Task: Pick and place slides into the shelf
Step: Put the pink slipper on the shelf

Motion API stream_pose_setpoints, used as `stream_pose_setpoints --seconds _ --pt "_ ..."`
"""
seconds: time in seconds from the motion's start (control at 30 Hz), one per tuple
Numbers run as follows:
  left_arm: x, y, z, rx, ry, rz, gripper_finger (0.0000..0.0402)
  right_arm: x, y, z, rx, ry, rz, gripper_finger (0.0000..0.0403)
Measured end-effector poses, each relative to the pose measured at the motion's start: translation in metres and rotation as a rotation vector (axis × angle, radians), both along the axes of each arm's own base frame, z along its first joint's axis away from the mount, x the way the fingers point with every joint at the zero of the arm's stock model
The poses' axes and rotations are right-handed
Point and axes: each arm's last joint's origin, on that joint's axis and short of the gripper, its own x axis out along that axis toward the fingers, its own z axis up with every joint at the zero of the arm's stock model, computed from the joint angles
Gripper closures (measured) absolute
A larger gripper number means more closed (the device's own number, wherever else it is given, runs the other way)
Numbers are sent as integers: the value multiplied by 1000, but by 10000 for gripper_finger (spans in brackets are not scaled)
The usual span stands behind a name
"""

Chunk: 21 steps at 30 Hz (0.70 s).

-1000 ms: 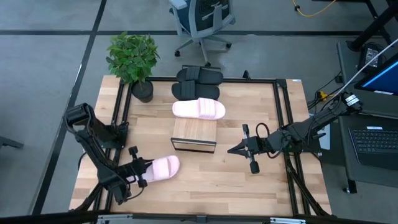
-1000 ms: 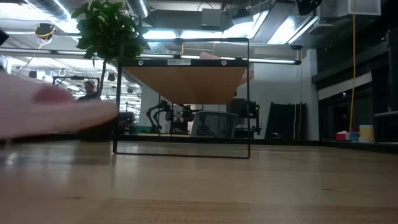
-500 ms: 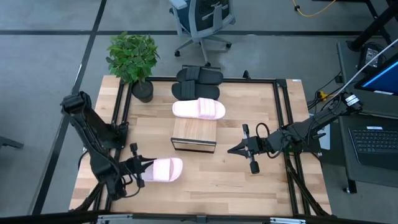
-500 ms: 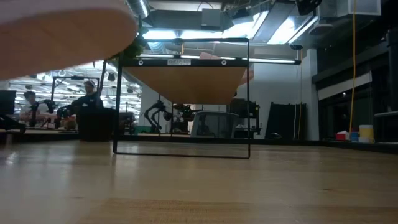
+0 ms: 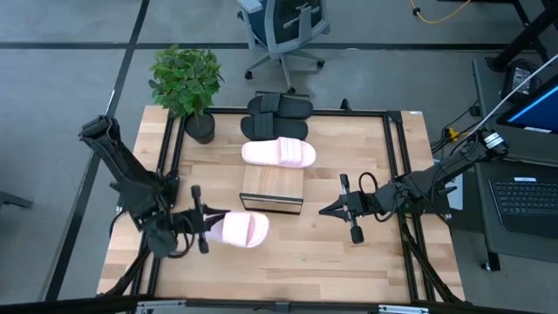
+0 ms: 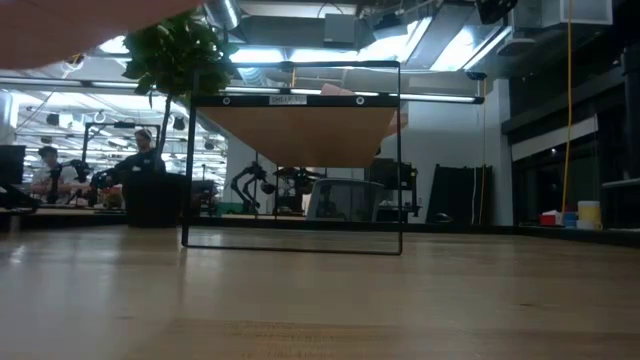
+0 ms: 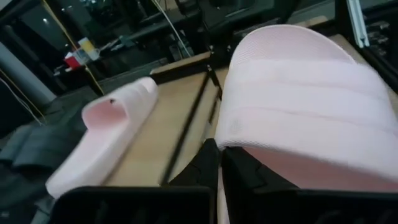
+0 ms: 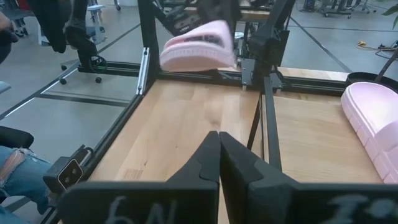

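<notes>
Holding pink slide (image 5: pixel 245 229) aloft, left claw (image 5: pixel 206 229) clamped; right claw (image 5: pixel 324 210) closed, hovering

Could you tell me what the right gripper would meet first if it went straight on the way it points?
Probably the shelf: the shut right gripper points toward its near end, though it may pass just in front.

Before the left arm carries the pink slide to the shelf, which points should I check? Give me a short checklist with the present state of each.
1. Left gripper shut on the held pink slide: ok.
2. Held slide lifted off the table, as the right wrist view shows: ok.
3. Shelf top bare of slides: ok.
4. Second pink slide lies beside the shelf, apart from it: ok.
5. Right gripper shut, waiting right of the shelf, out of the path: ok.
6. How firm the grip is: cannot tell.
</notes>
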Motion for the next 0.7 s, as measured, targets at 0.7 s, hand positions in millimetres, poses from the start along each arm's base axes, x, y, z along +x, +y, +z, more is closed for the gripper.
stream_pose_setpoints --seconds 0.7 --pt "21 83 69 230 -122 -137 401 0 0 -1 -63 3 13 398"
